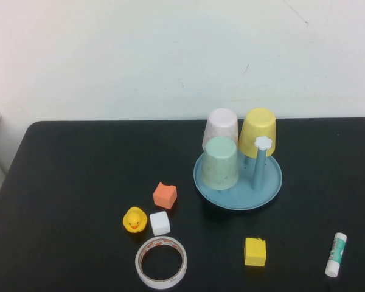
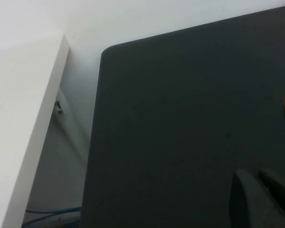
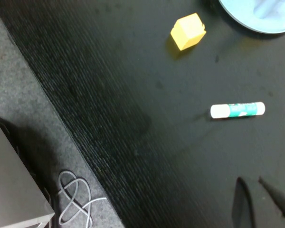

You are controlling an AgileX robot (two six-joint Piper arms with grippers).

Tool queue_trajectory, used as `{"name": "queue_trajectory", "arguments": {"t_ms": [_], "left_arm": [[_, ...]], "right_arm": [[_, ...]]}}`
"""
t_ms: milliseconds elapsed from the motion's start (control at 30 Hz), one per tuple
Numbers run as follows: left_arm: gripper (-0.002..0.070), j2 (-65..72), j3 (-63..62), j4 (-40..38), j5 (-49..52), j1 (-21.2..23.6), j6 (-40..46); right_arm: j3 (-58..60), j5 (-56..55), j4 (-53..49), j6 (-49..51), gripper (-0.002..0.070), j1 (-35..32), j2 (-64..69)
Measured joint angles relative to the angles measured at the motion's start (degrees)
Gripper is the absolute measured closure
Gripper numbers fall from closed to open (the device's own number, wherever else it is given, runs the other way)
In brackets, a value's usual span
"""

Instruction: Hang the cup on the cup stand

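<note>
Both claws are sitting clenched and empty: the left claw (image 2: pixel 261 199) hovering over bare counter (image 2: pixel 180 118) near its left edge, the right claw (image 3: pixel 259 202) higher up near the glue stick (image 3: pixel 237 110), apparently parked. Beyond them, three cups are resting upside down on the cup stand (image 1: pixel 238 176), seemingly over posts, suggesting they are already hung, beside one bare post (image 1: pixel 260 164).

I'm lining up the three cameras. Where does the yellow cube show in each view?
High view: yellow cube near the front edge of the table, right of the tape roll, left of the glue stick.
Left wrist view: not in it.
Right wrist view: yellow cube, left of the cup stand, above and left of the glue stick.
Shared landmark: the glue stick.
</note>
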Motion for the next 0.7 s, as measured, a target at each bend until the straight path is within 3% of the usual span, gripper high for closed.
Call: {"name": "queue_trajectory", "arguments": {"t_ms": [700], "left_arm": [[0.0676, 0.0, 0.0, -4.04, -0.71, 0.0, -2.19]], "right_arm": [[0.0, 0.0, 0.0, 0.0, 0.0678, 0.0, 0.0]]}}
